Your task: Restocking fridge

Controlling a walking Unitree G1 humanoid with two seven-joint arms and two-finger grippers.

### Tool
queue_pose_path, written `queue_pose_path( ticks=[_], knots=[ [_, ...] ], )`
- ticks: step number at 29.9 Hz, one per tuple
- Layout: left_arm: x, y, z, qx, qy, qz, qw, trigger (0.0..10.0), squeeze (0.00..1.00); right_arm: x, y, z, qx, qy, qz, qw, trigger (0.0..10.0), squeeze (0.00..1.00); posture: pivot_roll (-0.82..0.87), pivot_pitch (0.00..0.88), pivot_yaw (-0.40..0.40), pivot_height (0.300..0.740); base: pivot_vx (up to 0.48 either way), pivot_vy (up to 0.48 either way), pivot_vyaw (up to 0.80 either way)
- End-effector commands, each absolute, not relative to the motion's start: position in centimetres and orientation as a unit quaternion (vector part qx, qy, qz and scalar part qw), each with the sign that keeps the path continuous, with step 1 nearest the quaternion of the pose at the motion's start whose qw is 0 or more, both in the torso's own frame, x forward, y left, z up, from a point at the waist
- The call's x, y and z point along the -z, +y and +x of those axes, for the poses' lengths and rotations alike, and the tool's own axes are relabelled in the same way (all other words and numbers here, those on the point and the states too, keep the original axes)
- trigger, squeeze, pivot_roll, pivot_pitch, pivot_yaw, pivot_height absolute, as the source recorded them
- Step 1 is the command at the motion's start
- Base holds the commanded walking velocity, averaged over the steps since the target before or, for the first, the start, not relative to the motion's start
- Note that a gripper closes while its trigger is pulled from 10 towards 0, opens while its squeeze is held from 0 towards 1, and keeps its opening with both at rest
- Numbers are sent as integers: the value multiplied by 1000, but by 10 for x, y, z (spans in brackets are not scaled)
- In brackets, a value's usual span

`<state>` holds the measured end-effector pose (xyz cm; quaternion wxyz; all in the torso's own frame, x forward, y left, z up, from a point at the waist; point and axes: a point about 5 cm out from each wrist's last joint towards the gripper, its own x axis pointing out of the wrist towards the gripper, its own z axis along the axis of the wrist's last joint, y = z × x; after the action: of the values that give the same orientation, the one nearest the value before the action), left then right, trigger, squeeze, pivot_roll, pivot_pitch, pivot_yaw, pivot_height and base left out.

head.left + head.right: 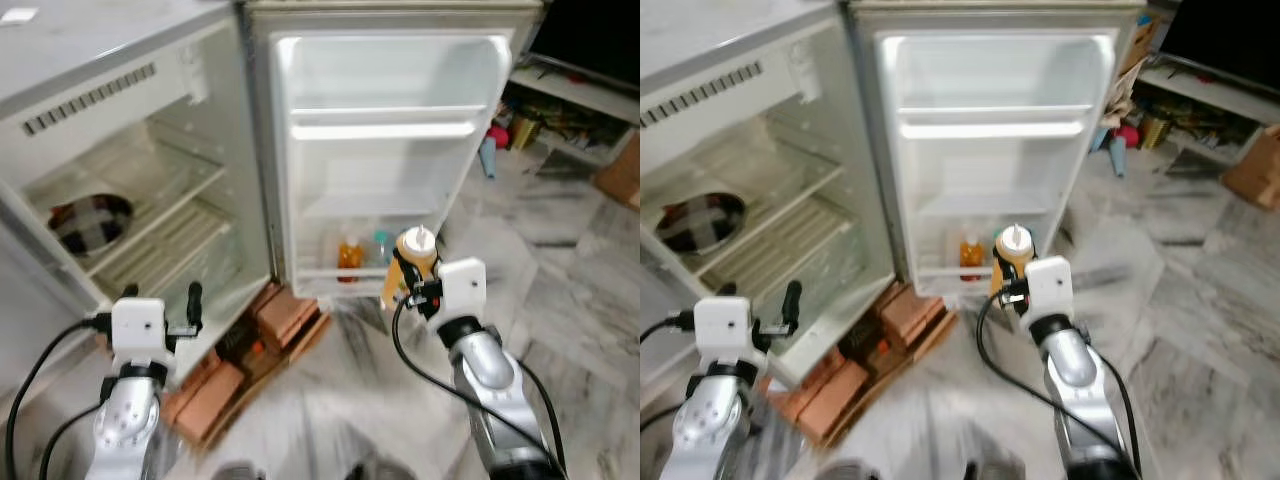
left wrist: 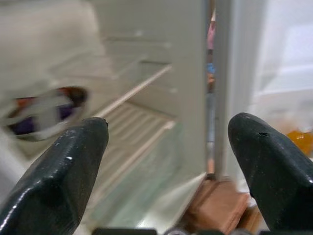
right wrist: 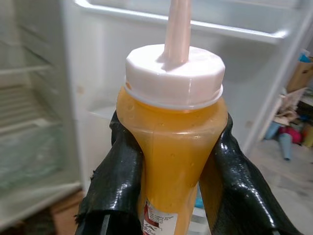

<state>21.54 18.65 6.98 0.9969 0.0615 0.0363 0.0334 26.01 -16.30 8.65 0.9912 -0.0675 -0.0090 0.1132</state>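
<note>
With your right gripper clamped on the orange squeeze sauce bottle with white nozzle cap, keep it upright and ease it into the white fridge door's bottom rack beside the small orange bottle (left gripper spread apart, idle).

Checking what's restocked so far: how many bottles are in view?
3: a sauce bottle held in the right gripper, plus an orange bottle and a teal-capped bottle on the door's bottom shelf; others may be hidden.

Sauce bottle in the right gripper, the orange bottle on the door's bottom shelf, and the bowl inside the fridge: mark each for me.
sauce bottle (image 3: 172, 142): right wrist view, orange body between the fingers.
orange bottle (image 1: 349, 257): left eye view, its body.
bowl (image 1: 90, 222): left eye view, its dark inside.
</note>
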Motion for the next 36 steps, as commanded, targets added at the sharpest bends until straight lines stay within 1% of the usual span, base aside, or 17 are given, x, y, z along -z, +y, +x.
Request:
queue_pose_path(
  ticks=[1,6,9,14,18,23,25,26,33,36],
  knots=[
    [-73,192,216,-37,34,75,996,10000,0,-96,-159,265,-121,-29,-66,990,10000,0,101,24,-13,740,307,0,0],
    [-74,195,217,-40,34,78,996,10000,0,-94,-160,265,-117,-27,-69,990,10000,0,111,14,10,740,310,0,0],
    [-76,196,222,-16,36,90,995,10000,0,-91,-159,266,-94,-29,-60,993,10000,0,102,2,72,740,310,0,0],
    [-80,198,233,-1,32,97,995,10000,0,-88,-157,263,-82,-29,-52,995,10000,0,88,3,97,740,309,0,0],
    [-79,196,235,1,32,96,995,10000,0,-88,-158,263,-81,-28,-50,995,10000,0,79,4,94,740,287,0,0],
    [-75,193,232,-7,39,87,995,10000,0,-86,-158,265,-89,-24,-50,995,10000,0,86,4,81,740,261,0,0],
    [-71,190,226,-14,50,76,996,10000,0,-84,-156,265,-105,-21,-63,992,10000,0,96,13,56,740,0,0,0],
    [-70,190,225,-14,51,74,996,10000,0,-85,-155,266,-111,-23,-64,992,10000,0,96,13,56,740,0,0,0],
    [-71,194,227,-30,49,73,996,10000,0,-89,-150,273,-122,-30,-69,990,10000,0,102,25,44,740,0,0,669],
    [-72,198,231,-39,50,65,996,10000,0,-94,-142,280,-139,-39,-65,987,10000,0,94,36,47,740,0,0,435]
  ],
)
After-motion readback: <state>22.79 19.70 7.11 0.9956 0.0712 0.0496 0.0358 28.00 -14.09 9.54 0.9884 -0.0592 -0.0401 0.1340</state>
